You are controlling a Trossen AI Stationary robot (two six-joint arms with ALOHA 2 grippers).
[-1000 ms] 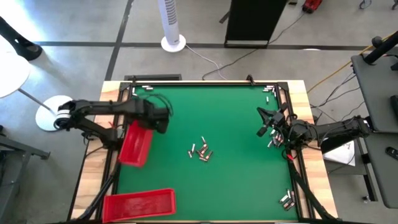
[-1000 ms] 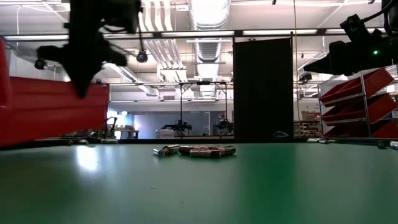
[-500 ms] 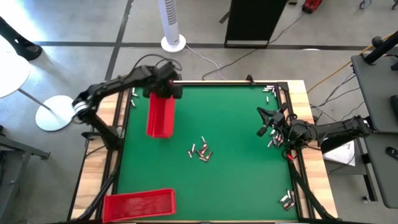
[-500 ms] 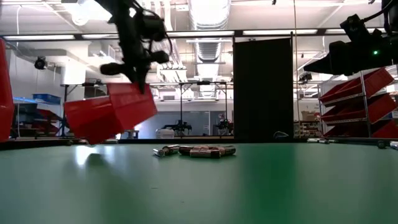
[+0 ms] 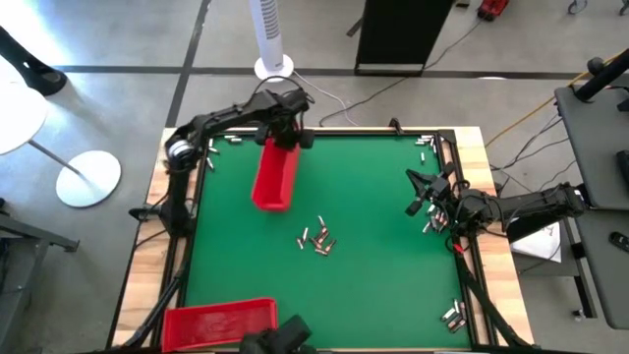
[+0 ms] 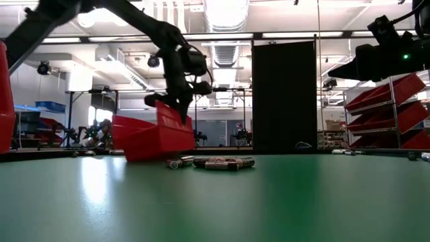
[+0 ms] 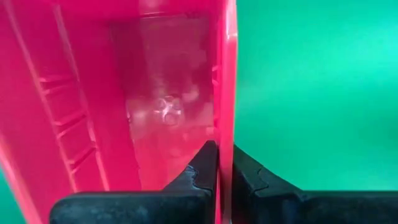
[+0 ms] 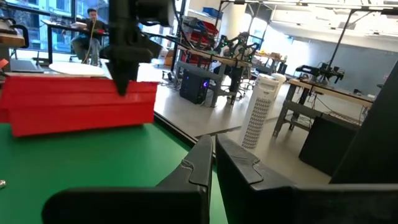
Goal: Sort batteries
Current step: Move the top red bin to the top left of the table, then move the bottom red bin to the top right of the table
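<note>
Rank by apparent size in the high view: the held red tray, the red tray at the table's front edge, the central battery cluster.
Front-edge red tray, largest.
Held red tray, next, though tilted, so unsure.
Central battery cluster, smallest.

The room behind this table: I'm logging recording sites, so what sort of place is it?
Likely a robotics lab or workshop: exposed ceiling ducts, shelves of red bins, workbenches with equipment, and a person seated at a desk.

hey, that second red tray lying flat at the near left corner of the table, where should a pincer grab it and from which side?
Take the tray by one long wall, coming straight down from above. It lies flat with its open side up, so a thin rim is exposed for one finger inside and one outside. The left pincer holds the other tray the same way, clamped on its side wall. Gripping near mid-length should limit tilting.
</note>
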